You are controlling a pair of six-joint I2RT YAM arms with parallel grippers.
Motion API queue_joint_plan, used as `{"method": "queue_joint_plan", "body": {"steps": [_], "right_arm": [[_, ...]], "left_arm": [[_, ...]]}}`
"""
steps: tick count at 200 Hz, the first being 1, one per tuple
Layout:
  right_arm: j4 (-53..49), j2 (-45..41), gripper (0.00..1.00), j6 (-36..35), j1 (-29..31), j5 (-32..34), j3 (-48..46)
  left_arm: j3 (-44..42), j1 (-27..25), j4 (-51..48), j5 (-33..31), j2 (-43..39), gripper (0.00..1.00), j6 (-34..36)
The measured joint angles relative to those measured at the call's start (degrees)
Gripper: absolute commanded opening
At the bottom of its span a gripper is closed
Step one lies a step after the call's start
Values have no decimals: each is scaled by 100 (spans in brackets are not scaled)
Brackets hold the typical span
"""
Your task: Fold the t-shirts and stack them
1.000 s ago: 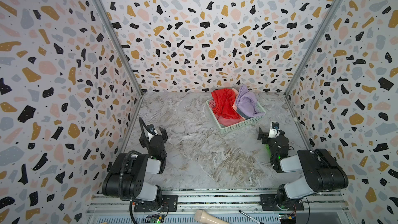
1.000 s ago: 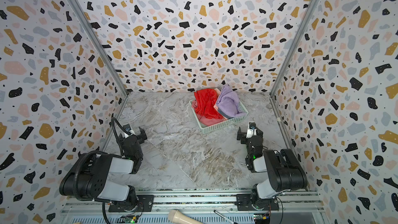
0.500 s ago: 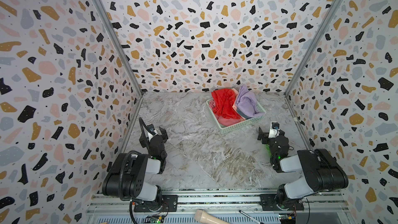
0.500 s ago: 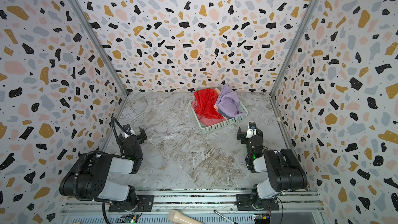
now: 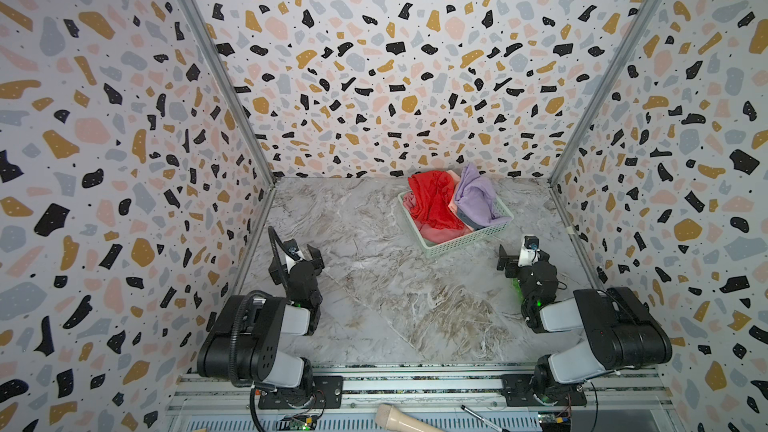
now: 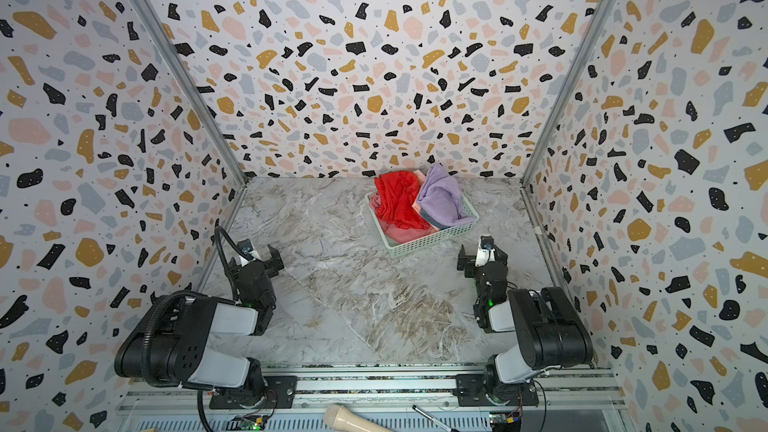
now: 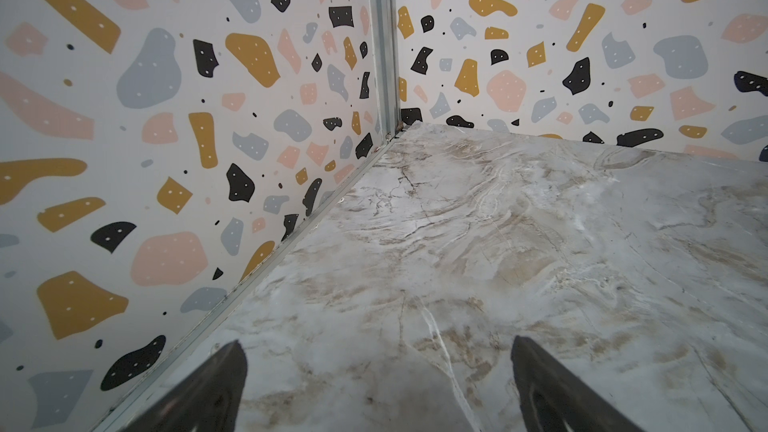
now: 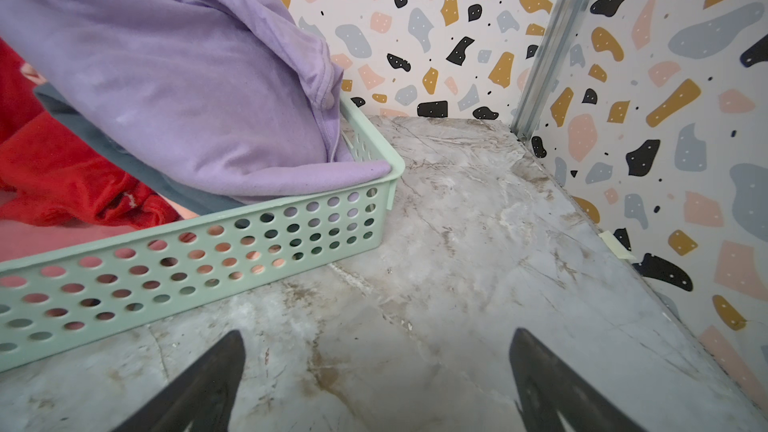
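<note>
Crumpled t-shirts fill a pale green basket at the back right of the marble table: a red t-shirt, a lavender t-shirt, a salmon pink t-shirt beneath, and a blue-grey sliver. The right wrist view shows the lavender t-shirt draped over the basket's corner, with red cloth and blue-grey cloth behind. My right gripper stands open and empty over bare table just in front of the basket. My left gripper is open and empty near the left wall, far from the basket.
Patterned walls close in the table on three sides. Both arms are folded back near the front rail. A beige handle-like object and a pen lie on the rail. A tape scrap sticks to the right wall.
</note>
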Motion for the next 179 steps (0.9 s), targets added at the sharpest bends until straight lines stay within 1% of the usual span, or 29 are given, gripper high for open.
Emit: {"method": "queue_joint_plan", "body": {"steps": [7, 16, 26, 37, 45, 53, 62, 84, 94, 107, 123, 142, 162, 179], "right_arm": [[-31, -61, 99, -61, 61, 48, -7], [-162, -240, 99, -164, 212, 122, -11], [-490, -645, 99, -302, 490, 247, 9], [-994, -1191, 99, -387, 785, 341, 116], [-1449, -1613, 99, -348, 968, 358, 304], [-1991, -2022, 99, -157, 1123, 354, 588], [-2721, -2459, 99, 138, 1290, 315, 1019], [-4094, -3230, 99, 979, 1631, -26, 1917], [-4607, -3534, 99, 1388, 1869, -271, 2103], [-5174, -3851, 99, 1875, 2205, -555, 2120], [-5777, -4197, 99, 2675, 2796, -911, 1891], [-6194, -4540, 99, 3654, 3617, -1029, 1309], [-6568, -4780, 99, 4570, 4636, -831, 763], [-6693, -4824, 99, 5084, 5296, -584, 575]], "left_arm": [[2, 0, -83, 31, -103, 99, 13], [55, -11, -509, 59, -424, 100, 4], [361, -31, -1449, 46, -938, 100, -192], [1023, -39, -2618, 114, -1447, 99, -514], [1478, -44, -3191, 234, -1718, 100, -785], [1867, -57, -3657, 535, -2057, 99, -1119], [2050, -81, -3967, 881, -2452, 99, -1449], [2011, -240, -4677, 1847, -3482, 100, -2334], [1982, -385, -5036, 2260, -3849, 100, -2688], [1923, -599, -5429, 2726, -4234, 100, -3112], [1692, -981, -5646, 3213, -4739, 99, -3735], [1235, -1602, -5702, 3589, -5198, 100, -4444], [839, -2544, -5897, 3534, -5471, 100, -5036], [625, -3320, -5978, 3305, -5587, 100, -5421]]}}
